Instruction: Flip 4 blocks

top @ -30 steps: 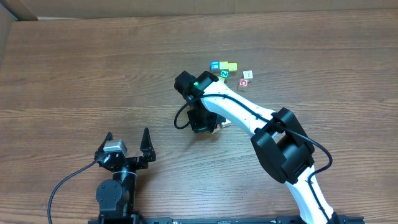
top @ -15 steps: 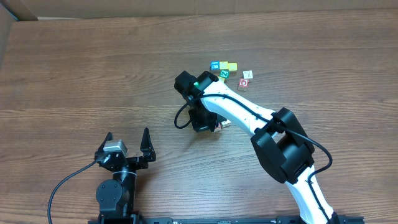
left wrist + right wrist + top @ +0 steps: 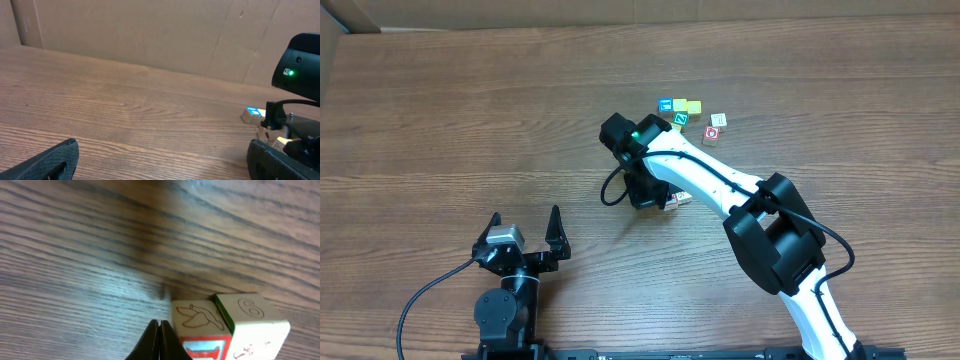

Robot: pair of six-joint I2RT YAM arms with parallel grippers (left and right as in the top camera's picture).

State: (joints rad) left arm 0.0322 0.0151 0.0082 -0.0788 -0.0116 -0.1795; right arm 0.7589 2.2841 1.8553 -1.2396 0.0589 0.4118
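1. The duck block (image 3: 197, 318) lies on the table (image 3: 75, 255), its red-framed face toward the right wrist camera. It touches a second block (image 3: 252, 316) with a green edge.
2. From overhead, this pair sits beside the right arm's wrist. A pale block (image 3: 717, 119) and a red block (image 3: 711, 133) lie close together, farther back.
3. The right gripper (image 3: 159, 330) has its fingertips pressed together on nothing, just beside the duck block's lower left corner.
4. Coloured cubes (image 3: 678, 108) cluster near the far pair.
5. The left gripper (image 3: 525, 216) is spread wide near the front edge.

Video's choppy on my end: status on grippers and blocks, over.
Right gripper shut, empty, beside duck-faced block. Left gripper open, idle. Second cube touching that block.
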